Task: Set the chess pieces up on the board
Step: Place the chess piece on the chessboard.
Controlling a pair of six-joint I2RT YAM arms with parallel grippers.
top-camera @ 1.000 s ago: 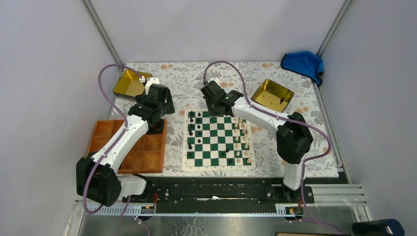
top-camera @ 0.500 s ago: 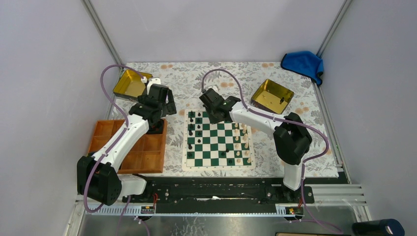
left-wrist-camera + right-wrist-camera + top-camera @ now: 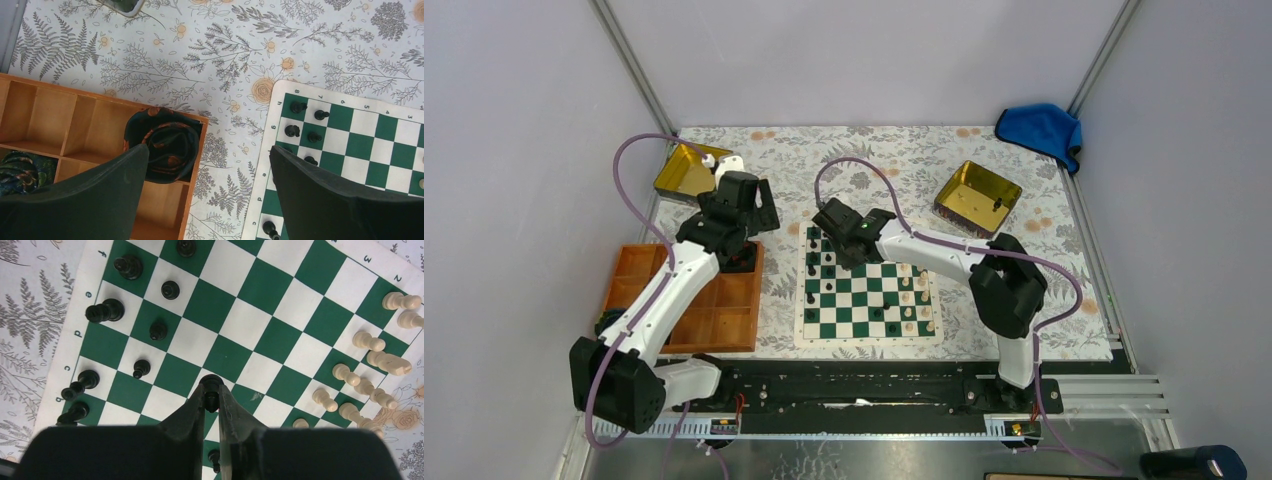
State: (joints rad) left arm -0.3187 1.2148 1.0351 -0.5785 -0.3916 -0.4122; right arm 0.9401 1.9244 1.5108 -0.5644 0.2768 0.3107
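Right gripper (image 3: pixel 212 396), fingers pressed nearly together, pinching one black piece (image 3: pixel 211 382) by its upper part directly over the board (image 3: pixel 270 277). Whether the piece's base touches the square beneath cannot be told, since the fingers hide it. Most of the other black pieces (image 3: pixel 105 311) stand in two rows well to the left of this gripper, along the board's edge. The cream pieces (image 3: pixel 372 342) are grouped well to its right, along the opposite edge. Left gripper (image 3: pixel 207 155), fingers spread wide and holding nothing, hangs over the flower-patterned worktop (image 3: pixel 240 50). A wooden tray (image 3: pixel 45 110) lies beneath its left finger, and a dark cloth bundle (image 3: pixel 167 145) sits in the tray compartment just beside that fingertip. The near corner of the board, with a few black pieces on it, lies beneath its right finger.
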